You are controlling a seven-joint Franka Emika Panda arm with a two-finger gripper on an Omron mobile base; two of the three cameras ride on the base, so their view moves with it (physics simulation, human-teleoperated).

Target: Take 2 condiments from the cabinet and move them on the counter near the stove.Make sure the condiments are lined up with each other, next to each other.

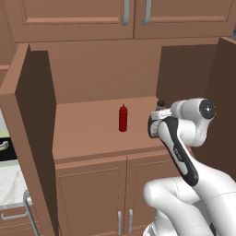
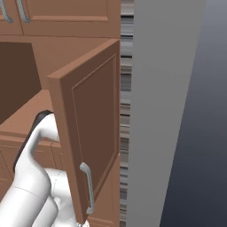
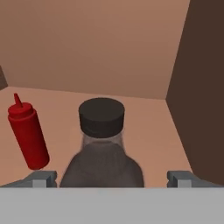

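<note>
- Progress: early stage. Both condiments stand on the plain wood shelf (image 1: 87, 124) inside the open brown wooden cabinet (image 1: 27, 120); neither has been brought out to the white marble counter (image 1: 9, 182), a corner of which shows at the lower left of the left base view.
- Remaining, as judged: grasp and carry each bottle out, then set the pair side by side near the stove.
- Slim red squeeze bottle with red cap (image 3: 27, 135): upright and untouched, out toward the middle of the shelf, apart from the arm.
- Squat dark brown bottle with black cap (image 3: 101, 151): upright toward the right-hand side of the shelf, near the cabinet's right inner wall.
- Jaws of the two-finger gripper (image 3: 113, 179): spread fully apart, holding nothing.
- Relation: in the hand view the brown bottle stands centred between the two fingertips (image 3: 41, 179), gaps visible on both sides; no contact seen. The red bottle lies outside the jaws.
- Judgement: the brown bottle is the item to grasp; closing on its body is the next requirement.
</note>
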